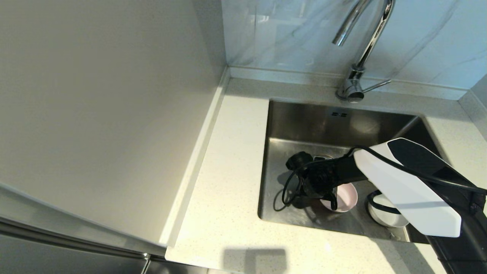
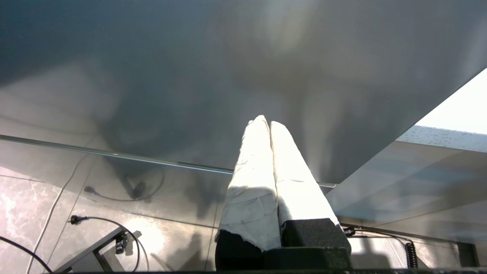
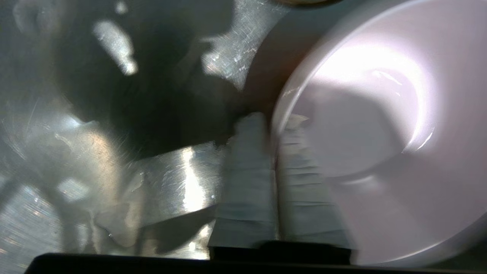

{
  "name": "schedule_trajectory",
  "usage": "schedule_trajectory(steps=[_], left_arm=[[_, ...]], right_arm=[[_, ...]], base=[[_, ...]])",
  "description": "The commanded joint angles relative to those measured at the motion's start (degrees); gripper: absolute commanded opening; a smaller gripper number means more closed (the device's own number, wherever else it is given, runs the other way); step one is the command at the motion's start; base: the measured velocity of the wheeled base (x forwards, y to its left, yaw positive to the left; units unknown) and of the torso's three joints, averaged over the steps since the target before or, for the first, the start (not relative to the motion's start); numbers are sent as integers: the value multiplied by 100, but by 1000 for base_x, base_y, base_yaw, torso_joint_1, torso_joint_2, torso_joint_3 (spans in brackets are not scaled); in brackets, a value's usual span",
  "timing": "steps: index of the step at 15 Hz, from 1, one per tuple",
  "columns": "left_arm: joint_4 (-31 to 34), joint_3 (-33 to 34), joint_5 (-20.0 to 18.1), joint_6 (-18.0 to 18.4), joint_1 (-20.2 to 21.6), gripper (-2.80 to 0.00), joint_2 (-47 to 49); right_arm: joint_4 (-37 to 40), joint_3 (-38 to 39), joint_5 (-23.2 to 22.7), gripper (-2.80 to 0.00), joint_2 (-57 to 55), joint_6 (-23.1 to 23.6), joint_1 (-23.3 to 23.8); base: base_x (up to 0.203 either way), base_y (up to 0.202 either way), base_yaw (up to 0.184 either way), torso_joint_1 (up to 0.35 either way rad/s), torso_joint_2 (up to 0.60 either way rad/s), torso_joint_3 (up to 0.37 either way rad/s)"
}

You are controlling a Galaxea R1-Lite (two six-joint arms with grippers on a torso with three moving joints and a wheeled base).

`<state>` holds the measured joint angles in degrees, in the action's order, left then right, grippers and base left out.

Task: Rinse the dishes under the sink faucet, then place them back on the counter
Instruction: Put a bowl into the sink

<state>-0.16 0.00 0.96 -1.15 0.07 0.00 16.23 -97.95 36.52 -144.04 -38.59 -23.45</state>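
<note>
My right gripper (image 1: 333, 202) reaches down into the sink (image 1: 304, 125) and is shut on the rim of the pale pink bowl (image 1: 347, 197). In the right wrist view one finger sits outside and one inside the pink bowl (image 3: 373, 133), with the right gripper (image 3: 272, 122) pinching the rim between them. The bowl is low over the steel sink floor; I cannot tell whether it touches. A white bowl (image 1: 382, 217) rests in the sink's near right corner, partly hidden by my right arm. The faucet (image 1: 365, 49) stands behind the sink, and no water shows. My left gripper (image 2: 266, 122) is shut and holds nothing.
The speckled counter (image 1: 228, 182) runs along the left and front of the sink. A tall pale panel (image 1: 106, 114) stands at its left edge. The left arm is parked low, facing a grey cabinet front (image 2: 190, 76), with cables on the tiled floor (image 2: 102, 224).
</note>
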Motion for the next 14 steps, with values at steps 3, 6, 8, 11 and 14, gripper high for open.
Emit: schedule_trajectory(steps=[3, 6, 8, 11, 14], left_arm=[[-2, 0, 9, 1, 1, -280, -18], [-2, 0, 9, 1, 1, -280, -18], [-2, 0, 8, -8, 1, -280, -18], [-2, 0, 9, 1, 1, -280, -18], [-2, 0, 1, 1, 1, -280, -18]], right_arm=[[27, 20, 13, 0, 164, -17, -1], [50, 215, -1, 0, 615, -17, -30], [55, 463, -15, 0, 1044, -22, -61], [56, 956, -12, 0, 1925, -35, -70], [69, 1563, 16, 0, 3263, -24, -56]], base=[[0, 0, 0, 0, 0, 0], [0, 0, 0, 0, 0, 0], [0, 0, 0, 0, 0, 0], [0, 0, 0, 0, 0, 0], [0, 0, 0, 0, 0, 0]])
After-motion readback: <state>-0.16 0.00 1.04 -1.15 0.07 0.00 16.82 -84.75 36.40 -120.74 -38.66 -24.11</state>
